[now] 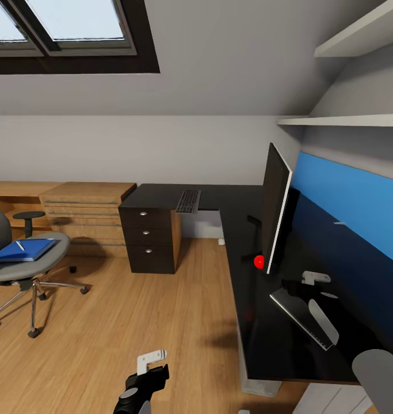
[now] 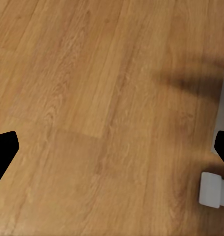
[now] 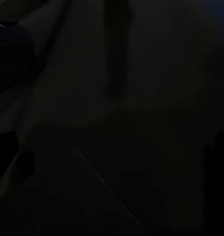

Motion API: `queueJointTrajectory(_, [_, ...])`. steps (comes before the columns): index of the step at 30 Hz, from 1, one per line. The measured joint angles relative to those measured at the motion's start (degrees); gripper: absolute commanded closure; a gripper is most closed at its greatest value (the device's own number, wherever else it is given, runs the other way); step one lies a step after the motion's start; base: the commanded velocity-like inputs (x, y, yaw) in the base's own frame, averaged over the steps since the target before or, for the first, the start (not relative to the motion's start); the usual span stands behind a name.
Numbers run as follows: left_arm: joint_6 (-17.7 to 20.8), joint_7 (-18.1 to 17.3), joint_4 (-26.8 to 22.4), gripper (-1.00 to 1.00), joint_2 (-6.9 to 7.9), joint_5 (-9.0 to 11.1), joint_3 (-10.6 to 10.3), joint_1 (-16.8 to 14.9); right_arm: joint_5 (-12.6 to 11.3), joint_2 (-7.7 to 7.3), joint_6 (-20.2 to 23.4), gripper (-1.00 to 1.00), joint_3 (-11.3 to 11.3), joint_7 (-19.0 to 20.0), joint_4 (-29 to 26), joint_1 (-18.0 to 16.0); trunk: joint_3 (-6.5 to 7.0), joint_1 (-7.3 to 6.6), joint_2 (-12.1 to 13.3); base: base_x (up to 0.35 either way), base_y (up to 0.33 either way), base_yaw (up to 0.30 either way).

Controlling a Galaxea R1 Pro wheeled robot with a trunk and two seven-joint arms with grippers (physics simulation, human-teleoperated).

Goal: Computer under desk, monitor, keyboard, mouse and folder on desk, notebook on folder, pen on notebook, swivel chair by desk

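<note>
Sloped attic bedroom, head view: monitor [image 1: 275, 213] and keyboard [image 1: 189, 200] sit on the desk [image 1: 259, 345], the folder [image 1: 25, 250] waits on the swivel chair [image 1: 23, 261]. Left wrist view: left gripper [image 2: 112, 147] spread over floor. Right wrist view: too dark; cannot tell. Approach the chair squarely.

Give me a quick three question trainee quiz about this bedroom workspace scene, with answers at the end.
1. True or false: the flat bright-blue folder lies on the grey swivel chair.
2. Where is the slim grey-framed keyboard? A) floor B) black L-shaped desk C) chair
3. Fill in: the wide black monitor stands in front of a ____ wall panel.

Key: 1 true; 2 B; 3 blue.
</note>
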Motion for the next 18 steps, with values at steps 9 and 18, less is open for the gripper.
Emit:
queueJointTrajectory(9, [-0.1, 0.0, 0.1, -1.00, 0.08, -0.1, 0.0, 0.0, -0.2, 0.01, -0.2, -1.00, 0.1, 0.2, 0.0, 0.0, 0.00, 0.02, 0.0, -0.152, 0.000, 0.000])
queueJointTrajectory(18, [-0.1, 0.1, 0.1, -1.00, 0.08, -0.2, 0.0, 0.0, -0.3, 0.01, -0.1, -1.00, 0.1, 0.2, 0.0, 0.0, 0.00, 0.01, 0.0, -0.035, 0.000, 0.000])
